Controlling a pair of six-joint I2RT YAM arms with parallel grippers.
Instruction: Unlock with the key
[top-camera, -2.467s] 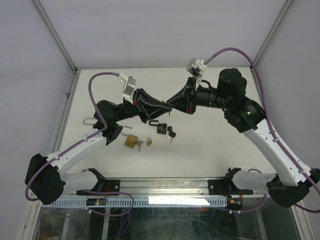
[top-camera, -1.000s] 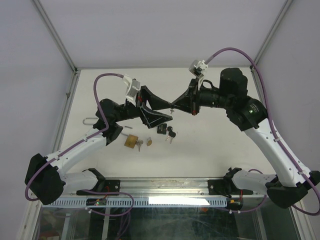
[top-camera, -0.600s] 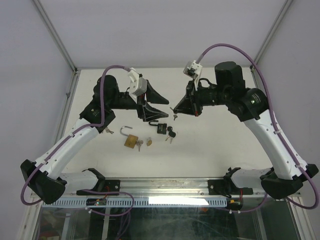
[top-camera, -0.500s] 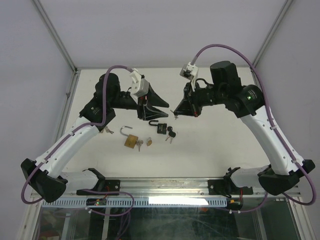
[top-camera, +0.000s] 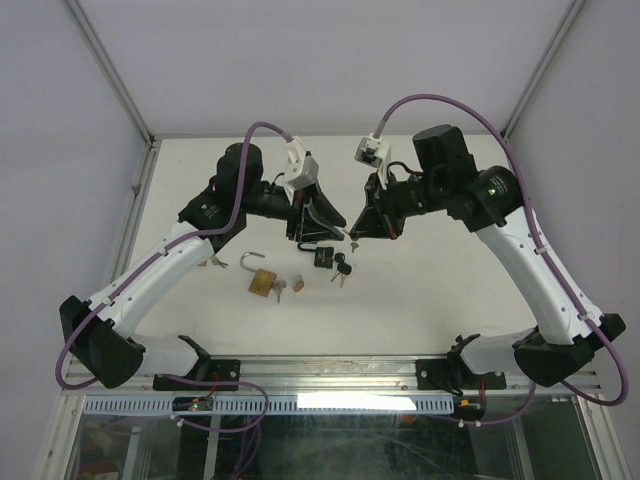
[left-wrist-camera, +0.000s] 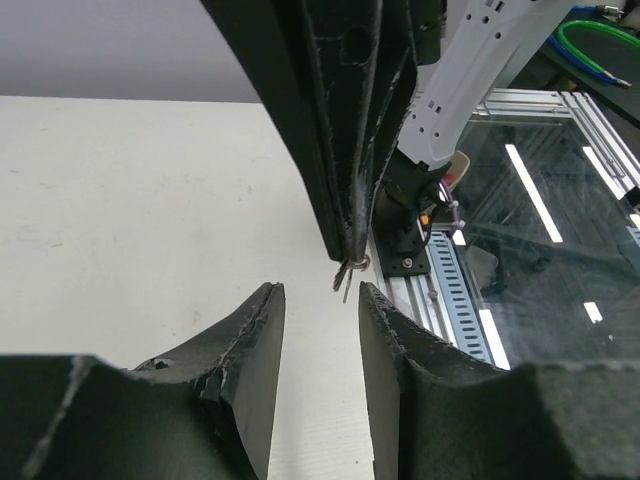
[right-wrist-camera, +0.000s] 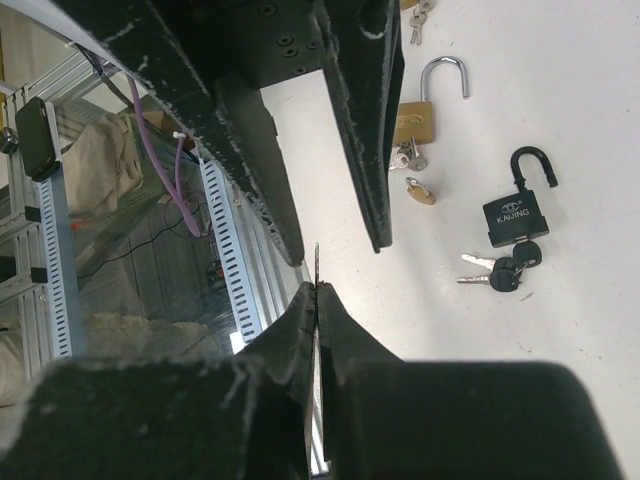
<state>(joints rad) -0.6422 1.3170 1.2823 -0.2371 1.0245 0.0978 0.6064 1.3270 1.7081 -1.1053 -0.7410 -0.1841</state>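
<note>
Right gripper (right-wrist-camera: 317, 288) pinching key (right-wrist-camera: 317, 262), left gripper (left-wrist-camera: 318, 297) part-open just beside it

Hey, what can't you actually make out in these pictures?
- Key in the right fingers: only a thin edge shows in the right wrist view, and it is too small from the top.
- Loose keys beyond the brass padlock: cut off by the right wrist view's upper edge.
- Black padlock keyhole: hidden by the black-headed keys lying against it.
</note>
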